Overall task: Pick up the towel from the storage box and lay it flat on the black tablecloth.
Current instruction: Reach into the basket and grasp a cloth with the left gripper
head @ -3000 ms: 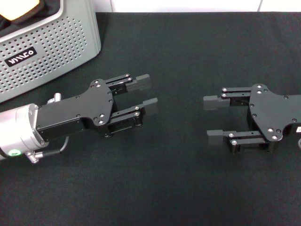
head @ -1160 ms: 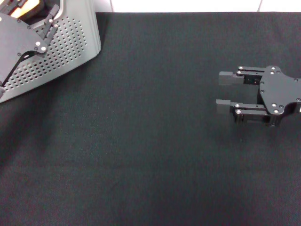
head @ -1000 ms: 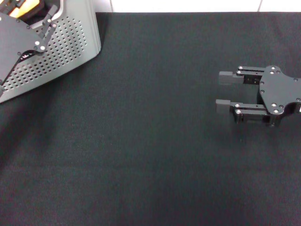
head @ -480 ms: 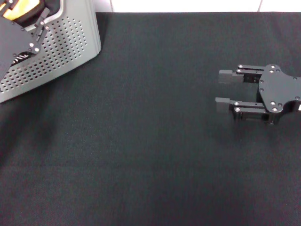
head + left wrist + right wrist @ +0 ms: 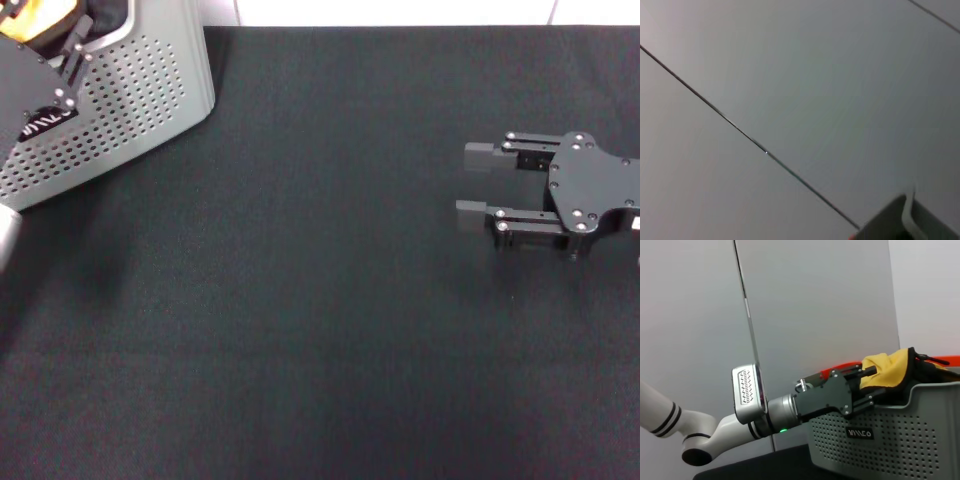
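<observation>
Left gripper (image 5: 867, 385) has swung off the black tablecloth (image 5: 320, 330) up into the storage box (image 5: 130, 95) | its jaws hidden among yellow cloth (image 5: 887, 369), grip unclear | towel unseen | right gripper (image 5: 478, 185) hovers, jaws parted, empty.

Pale grey seamed wall panels (image 5: 815, 315)

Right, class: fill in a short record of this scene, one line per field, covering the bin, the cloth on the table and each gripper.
storage box: grey perforated bin, far left corner of the table
in the box: yellow-orange cloth at the rim
black tablecloth: covers the table
left gripper: reaching into the box by the yellow cloth
right gripper: open, above the tablecloth on the right, holding nothing
</observation>
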You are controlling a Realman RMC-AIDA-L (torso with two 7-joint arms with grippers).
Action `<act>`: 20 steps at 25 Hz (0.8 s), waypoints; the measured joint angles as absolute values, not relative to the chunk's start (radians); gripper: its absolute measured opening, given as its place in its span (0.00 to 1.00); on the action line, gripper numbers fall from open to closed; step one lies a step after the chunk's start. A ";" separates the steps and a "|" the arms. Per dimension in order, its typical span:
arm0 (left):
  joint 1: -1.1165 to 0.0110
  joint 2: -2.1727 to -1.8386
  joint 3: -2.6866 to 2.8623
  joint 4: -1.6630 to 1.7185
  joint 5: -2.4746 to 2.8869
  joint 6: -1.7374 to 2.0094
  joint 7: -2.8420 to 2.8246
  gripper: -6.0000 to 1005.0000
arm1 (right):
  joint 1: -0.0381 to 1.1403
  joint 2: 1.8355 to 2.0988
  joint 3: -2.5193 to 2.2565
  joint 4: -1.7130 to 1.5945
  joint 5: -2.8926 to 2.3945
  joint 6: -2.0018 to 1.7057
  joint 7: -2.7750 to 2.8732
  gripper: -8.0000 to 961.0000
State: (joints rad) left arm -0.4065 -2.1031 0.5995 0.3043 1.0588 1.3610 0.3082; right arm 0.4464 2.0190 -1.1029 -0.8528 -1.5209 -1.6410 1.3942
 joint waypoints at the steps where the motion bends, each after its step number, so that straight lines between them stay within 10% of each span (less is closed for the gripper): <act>1: -0.407 -2.103 0.601 0.301 1.054 1.354 0.327 0.52 | 0.446 2.019 -1.103 -0.853 -1.521 -1.639 1.394 0.69; 20: -0.439 -2.106 0.603 0.209 0.965 1.369 0.555 0.52 | 0.451 2.019 -1.103 -0.851 -1.523 -1.632 1.393 0.69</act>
